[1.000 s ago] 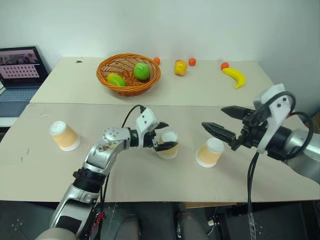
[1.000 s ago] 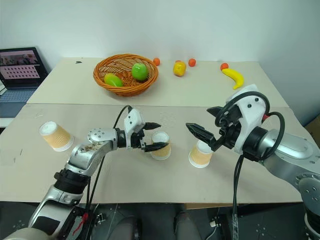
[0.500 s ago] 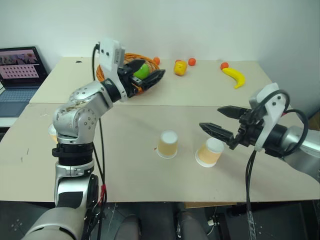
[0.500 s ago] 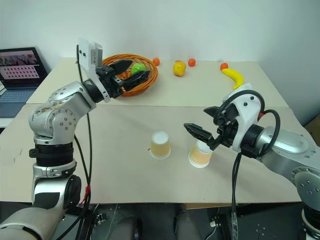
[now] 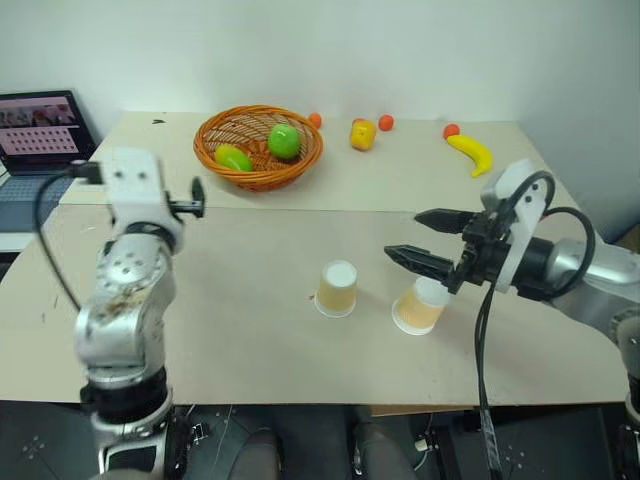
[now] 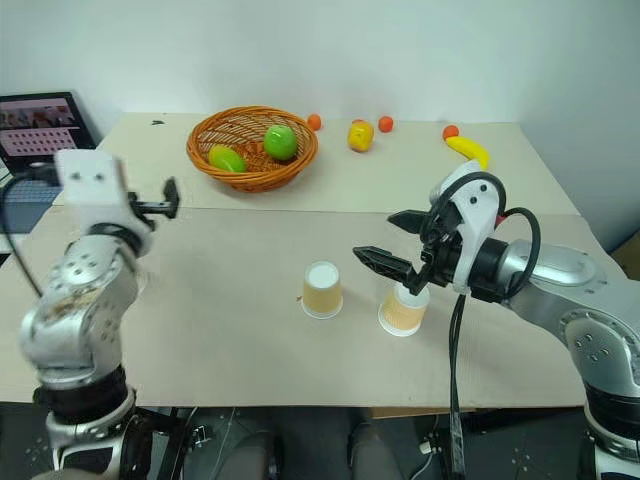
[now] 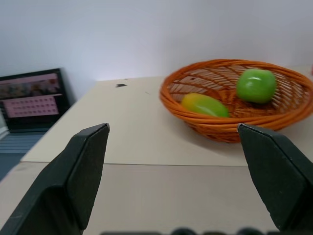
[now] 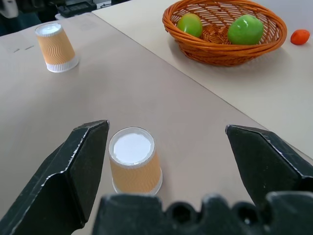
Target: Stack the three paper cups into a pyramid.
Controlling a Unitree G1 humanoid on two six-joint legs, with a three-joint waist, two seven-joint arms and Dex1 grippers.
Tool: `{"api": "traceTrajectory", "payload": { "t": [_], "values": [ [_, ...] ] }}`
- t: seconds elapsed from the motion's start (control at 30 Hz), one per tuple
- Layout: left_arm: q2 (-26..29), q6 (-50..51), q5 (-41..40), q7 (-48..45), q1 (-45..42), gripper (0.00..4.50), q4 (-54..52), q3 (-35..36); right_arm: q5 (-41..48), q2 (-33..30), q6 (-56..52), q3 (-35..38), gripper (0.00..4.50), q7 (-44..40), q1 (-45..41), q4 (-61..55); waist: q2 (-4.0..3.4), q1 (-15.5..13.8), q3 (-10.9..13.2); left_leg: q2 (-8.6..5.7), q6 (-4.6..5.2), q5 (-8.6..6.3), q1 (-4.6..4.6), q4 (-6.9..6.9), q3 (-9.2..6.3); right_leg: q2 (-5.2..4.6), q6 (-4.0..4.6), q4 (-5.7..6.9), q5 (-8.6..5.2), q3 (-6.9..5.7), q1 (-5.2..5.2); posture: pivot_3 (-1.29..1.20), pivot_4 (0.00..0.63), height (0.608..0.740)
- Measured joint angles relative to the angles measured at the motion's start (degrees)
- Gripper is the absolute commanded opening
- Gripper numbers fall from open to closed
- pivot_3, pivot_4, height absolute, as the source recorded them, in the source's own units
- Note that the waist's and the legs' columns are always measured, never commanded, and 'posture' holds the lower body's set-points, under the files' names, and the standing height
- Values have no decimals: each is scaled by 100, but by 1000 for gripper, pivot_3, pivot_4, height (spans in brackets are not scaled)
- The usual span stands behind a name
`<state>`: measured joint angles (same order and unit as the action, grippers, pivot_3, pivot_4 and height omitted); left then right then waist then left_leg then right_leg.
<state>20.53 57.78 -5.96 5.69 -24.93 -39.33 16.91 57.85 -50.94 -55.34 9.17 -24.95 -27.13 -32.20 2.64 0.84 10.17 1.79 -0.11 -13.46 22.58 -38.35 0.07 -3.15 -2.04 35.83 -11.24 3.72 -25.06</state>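
Right gripper (image 6: 392, 237) hovers above the table (image 6: 230, 340) with its two black fingers spread wide and nothing between them, pointing toward the robot's left. Directly under its fingertips stands one paper cup (image 6: 402, 309), upside down with the white base upward, partly hidden by the fingers from the head camera. Just beyond the tips, to the robot's left, a second cup (image 6: 322, 290) stands inverted as well, apart from the first; from the right wrist camera it sits near one finger (image 8: 73, 171), untouched. The third cup (image 8: 55, 46) is well apart, far across the table on the robot's left side, also base-up. No cup rests on another, so the pyramid is not yet built.

Left gripper (image 7: 181, 171) is raised at the left edge of the table, well away from the two cups near the right gripper, its fingers wide apart and empty, aimed toward the orange wicker basket (image 7: 230, 120). That basket holds a green apple (image 7: 256, 84) and a yellow-green fruit (image 7: 205, 105). Farther back on the rear table lie a yellow-red fruit (image 6: 360, 135), a few small orange balls and a banana (image 6: 468, 150). A laptop (image 6: 38, 130) sits off the robot's left.
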Motion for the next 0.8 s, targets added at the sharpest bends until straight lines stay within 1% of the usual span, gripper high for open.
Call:
{"api": "traceTrajectory", "payload": {
  "t": [0.1, 0.2, 0.3, 0.37, 0.5, 0.57, 0.7, 0.8],
  "values": [
    [-45, -144, 148, 45, 579, 4459, -426, 221, -147, 130, 42, -174, 4500, -192, -112, 116, 0, -1, 0, 0, 0, 0, -8, 0, 1, 0, -1, 0, -1, 0, 7, 0, 150, 737],
    [-283, -290, 180, 68, 997, 4459, -575, 508, -258, 227, 55, -292, 4500, -343, -161, 199, 1, -5, -1, 1, 0, 0, -9, -1, 0, 1, 0, -3, 0, -1, 9, 0, 150, 737],
    [-830, -798, 34, -41, 1795, 4459, -711, 915, -351, 250, 63, -391, 4500, -545, -225, 281, 1, 9, -1, 2, 0, -1, -7, 0, 6, -1, 4, -7, 2, 2, 9, 0, 150, 737],
    [-1160, -904, -75, -5, 2004, 4459, -709, 1194, -427, 268, 64, -408, 4500, -655, -287, 358, 2, -7, -2, 3, 0, 0, -7, -3, 4, 0, 5, -4, 3, -1, 9, 0, 150, 737],
    [-1185, -1363, -114, -130, 2363, 4459, -649, 1390, -480, 315, 71, -410, 4500, -815, -369, 412, 3, -12, -2, 3, 0, -1, -23, -2, 3, 2, -5, -5, -5, -4, 25, 0, 150, 737],
    [-1198, -1559, -117, -195, 2469, 4459, -455, 1417, -430, 388, 68, -392, 4500, -880, -412, 465, 3, -8, -2, 3, 0, -1, -27, -2, 3, 2, -10, -7, -9, -4, 30, 0, 150, 737],
    [-1233, -1876, -134, -234, 2516, 4459, -59, 1424, 38, 441, -67, -224, 4500, -929, -565, 475, 3, -6, -2, 5, 0, -1, -25, -2, 2, 3, -9, -8, -8, -5, 30, 0, 150, 737],
    [-1255, -2136, -131, -256, 2550, 4459, 308, 1399, 601, 432, -294, 10, 4500, -933, -639, 461, 3, -6, -2, 4, 1, -1, -24, -2, 3, 2, -4, -11, -5, -5, 30, 0, 150, 737]
  ]
}}
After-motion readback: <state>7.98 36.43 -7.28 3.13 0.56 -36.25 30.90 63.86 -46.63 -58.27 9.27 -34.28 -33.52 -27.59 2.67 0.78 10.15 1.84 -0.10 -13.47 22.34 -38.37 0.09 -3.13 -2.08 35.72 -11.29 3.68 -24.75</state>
